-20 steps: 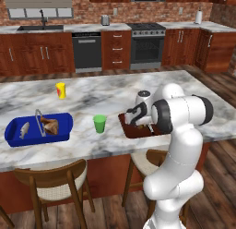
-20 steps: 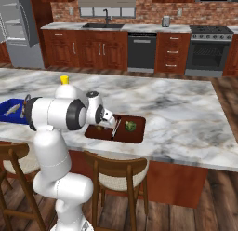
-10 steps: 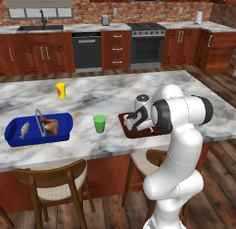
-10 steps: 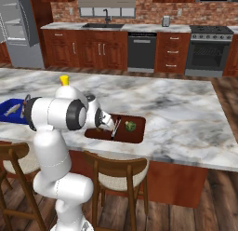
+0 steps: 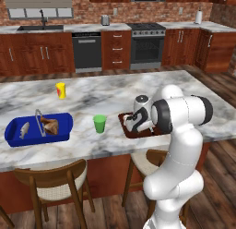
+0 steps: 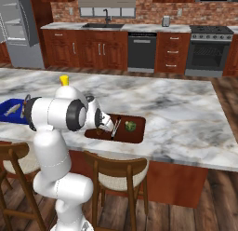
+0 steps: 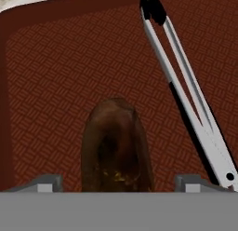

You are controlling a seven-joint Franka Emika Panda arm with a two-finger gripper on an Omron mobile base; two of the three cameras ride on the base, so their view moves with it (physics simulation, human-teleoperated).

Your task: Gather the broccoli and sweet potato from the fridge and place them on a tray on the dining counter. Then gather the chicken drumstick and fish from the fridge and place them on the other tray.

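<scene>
I have the arm bent low over the marble counter (image 5: 92, 92), its gripper (image 6: 106, 127) down at the near left end of the brown tray (image 6: 137, 135). Well to the left on the same counter sits the blue tray (image 5: 14, 135) with the fish (image 5: 24, 129) and the drumstick (image 5: 50, 126) in it, a green cup (image 5: 99, 123) standing between the two trays. In the brown tray the broccoli (image 6: 130, 126) lies toward the right end, with a pair of metal tongs (image 7: 186, 90) beside it. From the hand camera the sweet potato (image 7: 116, 146) rests on the tray floor right between the finger tips (image 7: 49, 182), and the jaws stand spread wide on either side of it, not pressing it. I judge it a firm, fairly heavy, rounded lump that would roll under a loose pinch; if I needed it again I would grip across its thick middle, clear of the tapered end
</scene>
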